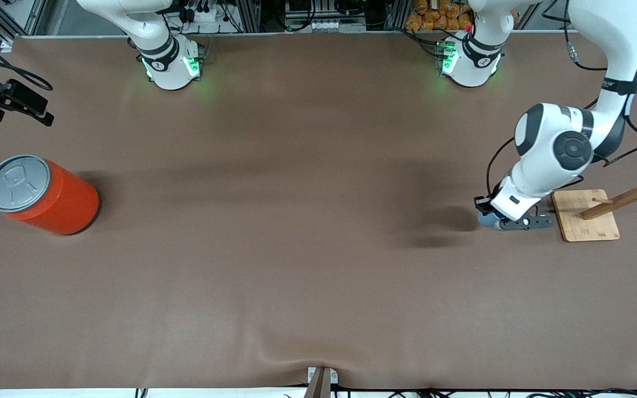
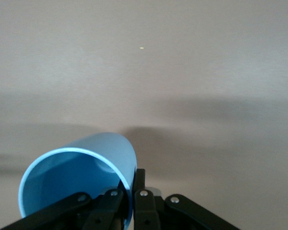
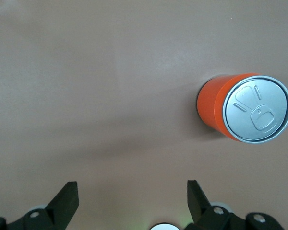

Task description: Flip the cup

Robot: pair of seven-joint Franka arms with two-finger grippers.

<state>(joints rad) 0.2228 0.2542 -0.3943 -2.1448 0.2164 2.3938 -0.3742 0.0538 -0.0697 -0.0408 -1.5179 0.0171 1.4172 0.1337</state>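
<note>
The light-blue cup (image 1: 485, 220) hangs upright low over the table, beside the wooden rack's base. In the left wrist view the cup (image 2: 81, 175) turns its darker blue inside toward the camera. My left gripper (image 1: 498, 223) is shut on the cup's rim wall, with one finger inside and one outside (image 2: 132, 194). My right gripper (image 3: 133, 199) is open and empty, high over the table near the orange can. It shows at the left edge of the front view.
A big orange can with a grey lid (image 1: 42, 194) stands at the right arm's end of the table and also shows in the right wrist view (image 3: 242, 108). A wooden mug rack on a square base (image 1: 586, 215) stands next to the left gripper.
</note>
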